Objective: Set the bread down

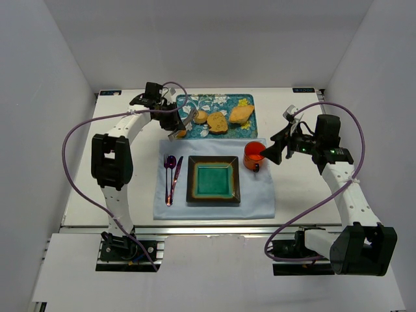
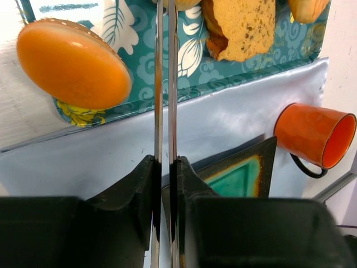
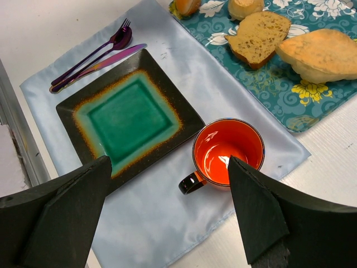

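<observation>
Several bread pieces lie on a teal patterned tray (image 1: 203,101): a round orange bun (image 2: 72,64) at its near left corner, a small roll (image 1: 200,117), a brown slice (image 1: 218,123) (image 3: 257,37) and a pale loaf (image 1: 241,114) (image 3: 322,53). My left gripper (image 1: 171,121) (image 2: 164,162) is shut on thin metal tongs (image 2: 165,78), whose arms reach over the tray beside the slice (image 2: 242,28). A square green plate (image 1: 213,161) (image 3: 67,103) lies empty on the blue cloth. My right gripper (image 1: 273,153) (image 3: 168,162) is open and empty above the orange mug (image 3: 228,152).
The blue cloth (image 1: 260,198) covers the table's middle. A purple fork, spoon and knife (image 1: 172,174) (image 3: 95,58) lie left of the plate. The orange mug (image 1: 254,156) (image 2: 315,137) stands right of the plate. White walls enclose the table on three sides.
</observation>
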Motion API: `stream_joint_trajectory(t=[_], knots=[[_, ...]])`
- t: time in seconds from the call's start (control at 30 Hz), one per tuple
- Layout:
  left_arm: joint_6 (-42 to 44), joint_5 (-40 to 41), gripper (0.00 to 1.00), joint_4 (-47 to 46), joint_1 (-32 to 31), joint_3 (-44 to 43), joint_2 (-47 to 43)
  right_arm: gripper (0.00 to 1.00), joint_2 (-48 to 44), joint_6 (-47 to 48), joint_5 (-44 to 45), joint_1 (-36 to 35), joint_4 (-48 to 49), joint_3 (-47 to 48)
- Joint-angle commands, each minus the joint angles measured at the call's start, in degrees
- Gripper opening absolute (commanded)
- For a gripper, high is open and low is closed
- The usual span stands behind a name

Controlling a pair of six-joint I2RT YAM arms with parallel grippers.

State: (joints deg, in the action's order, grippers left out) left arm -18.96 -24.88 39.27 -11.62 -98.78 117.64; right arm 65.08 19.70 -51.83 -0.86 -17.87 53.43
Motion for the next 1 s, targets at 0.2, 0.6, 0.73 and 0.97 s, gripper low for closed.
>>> stream_joint_trajectory(t=[0.2, 0.6, 0.73, 0.97], knots=[[-2.5, -4.6, 0.04, -4.4, 1.2, 1.1, -6.6, 0.89, -1.4, -0.5, -1.8, 0.2, 1.8, -0.7], [0.6, -11.1, 0.02, -3.3, 2.7, 16.5, -24.6, 0.89, -1.7, -0.6, -2.0, 0.2, 1.6, -0.5], [5.1, -15.4, 0.02, 0.0, 2.4, 27.3, -32.3, 0.89, -1.2, -0.6, -2.2, 0.2, 1.5, 0.1], [10.4, -17.4, 0.03, 7.5, -3.1, 37.5, -38.5, 0.89, 0.5, 0.2, -2.4, 0.2, -0.1, 1.8]])
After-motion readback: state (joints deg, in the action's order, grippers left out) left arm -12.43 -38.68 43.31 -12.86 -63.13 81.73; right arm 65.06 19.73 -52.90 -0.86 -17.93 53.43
